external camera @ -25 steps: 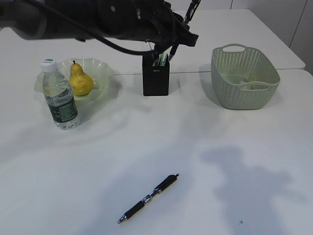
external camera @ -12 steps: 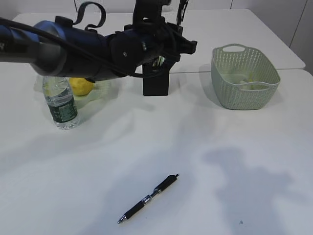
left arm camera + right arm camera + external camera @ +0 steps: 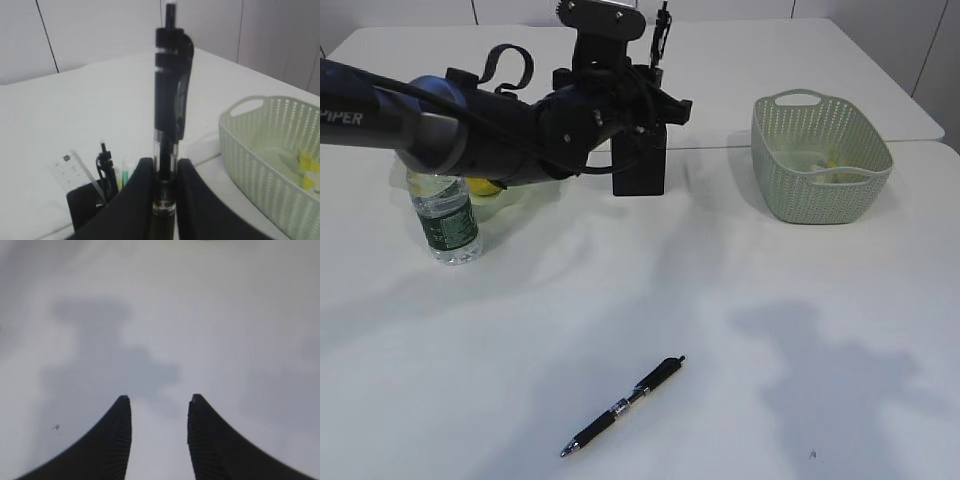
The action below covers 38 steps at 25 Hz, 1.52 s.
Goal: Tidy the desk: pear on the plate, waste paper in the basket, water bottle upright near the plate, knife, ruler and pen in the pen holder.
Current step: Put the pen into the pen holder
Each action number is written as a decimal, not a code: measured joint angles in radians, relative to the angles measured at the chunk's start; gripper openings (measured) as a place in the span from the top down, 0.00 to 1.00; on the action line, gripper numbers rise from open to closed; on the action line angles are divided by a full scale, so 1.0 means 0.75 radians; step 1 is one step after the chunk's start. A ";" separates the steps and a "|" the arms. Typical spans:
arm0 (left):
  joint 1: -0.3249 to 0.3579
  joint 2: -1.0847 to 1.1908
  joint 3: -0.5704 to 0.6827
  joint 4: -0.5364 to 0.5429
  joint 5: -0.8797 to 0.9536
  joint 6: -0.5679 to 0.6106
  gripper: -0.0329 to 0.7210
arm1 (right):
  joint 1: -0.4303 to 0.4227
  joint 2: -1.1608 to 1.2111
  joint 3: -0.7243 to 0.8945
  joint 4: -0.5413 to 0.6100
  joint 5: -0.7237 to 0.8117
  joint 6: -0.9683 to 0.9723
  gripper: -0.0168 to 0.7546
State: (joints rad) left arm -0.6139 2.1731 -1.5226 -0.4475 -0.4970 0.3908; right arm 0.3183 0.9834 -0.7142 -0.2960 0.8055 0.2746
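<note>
Two arms: left arm (image 3: 470, 125) stretched across above pen holder (image 3: 640, 170), left gripper (image 3: 161, 192) pinching an upright black pen (image 3: 170, 95). Right gripper (image 3: 159, 412) spread apart, holding nothing, above bare table (image 3: 200, 315).

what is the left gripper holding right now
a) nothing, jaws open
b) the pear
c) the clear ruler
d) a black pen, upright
d: in the left wrist view the left gripper is shut on a black pen that stands upright between its fingers, above the pen holder; a second pen lies on the table.
</note>
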 joint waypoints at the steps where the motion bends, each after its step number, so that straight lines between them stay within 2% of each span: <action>1: 0.007 0.000 0.000 0.000 -0.014 -0.001 0.87 | 0.000 0.000 0.000 0.000 0.000 0.000 0.57; 10: 0.056 0.000 0.000 0.004 -0.156 -0.189 0.87 | 0.000 0.000 0.000 0.000 0.000 0.000 0.57; 17: 0.080 0.046 -0.030 0.107 -0.173 -0.311 0.87 | 0.000 0.000 0.000 0.000 0.000 0.000 0.57; 28: 0.106 0.231 -0.280 0.151 -0.008 -0.328 0.87 | 0.000 0.000 0.000 0.000 0.000 0.000 0.57; 38: 0.162 0.272 -0.336 0.151 0.049 -0.335 0.87 | 0.000 0.000 0.000 0.000 0.003 0.000 0.57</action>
State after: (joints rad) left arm -0.4922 2.3772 -1.7742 -0.3339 -0.4603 0.1399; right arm 0.3183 0.9834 -0.7142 -0.2960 0.8079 0.2746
